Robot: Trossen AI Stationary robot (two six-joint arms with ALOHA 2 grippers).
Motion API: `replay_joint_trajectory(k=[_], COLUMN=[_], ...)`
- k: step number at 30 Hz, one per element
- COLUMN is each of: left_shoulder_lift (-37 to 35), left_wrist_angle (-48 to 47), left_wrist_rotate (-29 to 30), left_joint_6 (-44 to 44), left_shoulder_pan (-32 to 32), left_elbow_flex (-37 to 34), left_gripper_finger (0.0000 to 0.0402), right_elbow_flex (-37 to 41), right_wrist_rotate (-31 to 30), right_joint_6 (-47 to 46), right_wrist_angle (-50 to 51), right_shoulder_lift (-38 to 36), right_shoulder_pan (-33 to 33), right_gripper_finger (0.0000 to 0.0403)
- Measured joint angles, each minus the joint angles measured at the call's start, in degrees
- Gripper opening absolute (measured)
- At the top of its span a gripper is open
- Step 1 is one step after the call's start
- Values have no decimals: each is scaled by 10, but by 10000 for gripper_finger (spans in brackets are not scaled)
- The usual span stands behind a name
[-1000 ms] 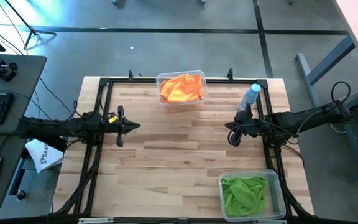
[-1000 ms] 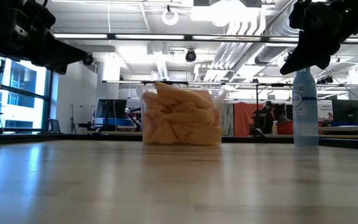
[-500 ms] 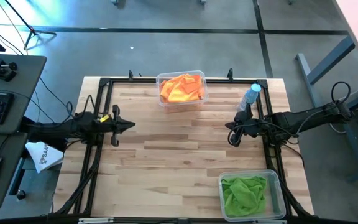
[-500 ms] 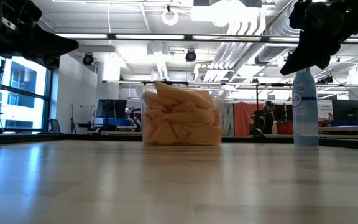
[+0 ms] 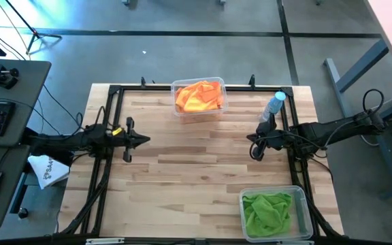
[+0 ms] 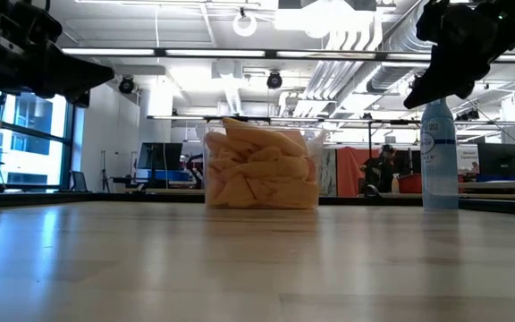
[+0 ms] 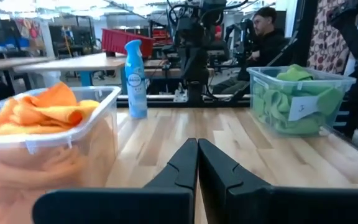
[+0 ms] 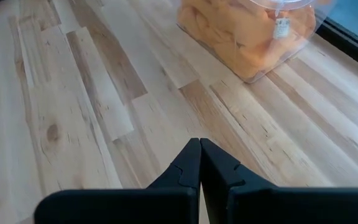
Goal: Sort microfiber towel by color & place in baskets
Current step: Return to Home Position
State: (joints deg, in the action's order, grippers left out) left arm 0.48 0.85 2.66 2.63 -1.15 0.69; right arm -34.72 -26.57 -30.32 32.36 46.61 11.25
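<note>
Left wrist view, unlike low view, shows green towels (image 7: 289,98) binned and left gripper (image 7: 197,143) pressed together

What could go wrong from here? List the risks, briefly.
1. The spray bottle stands close beside the arm of the shut right gripper; a swing there could tip it.
2. The orange towels heap above the rim of their tub; a jolt might spill one.
The left gripper, shut, waits over the table on its left side.
</note>
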Motion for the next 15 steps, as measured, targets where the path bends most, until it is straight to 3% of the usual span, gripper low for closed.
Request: replay_joint_trajectory(k=[7,15], left_shoulder_lift=[12,13], left_wrist_angle=[-1,-1], left_wrist_rotate=[-8,-7], left_joint_6=[-40,-40], left_shoulder_pan=[0,0], left_elbow_flex=[0,0], left_gripper_finger=[0,0], right_elbow_flex=[0,0], right_wrist_rotate=[4,32], right_joint_6=[37,148], right_wrist_angle=[0,0], right_shoulder_lift=[0,-2], right_shoulder_pan=[0,0], right_gripper_finger=[0,0])
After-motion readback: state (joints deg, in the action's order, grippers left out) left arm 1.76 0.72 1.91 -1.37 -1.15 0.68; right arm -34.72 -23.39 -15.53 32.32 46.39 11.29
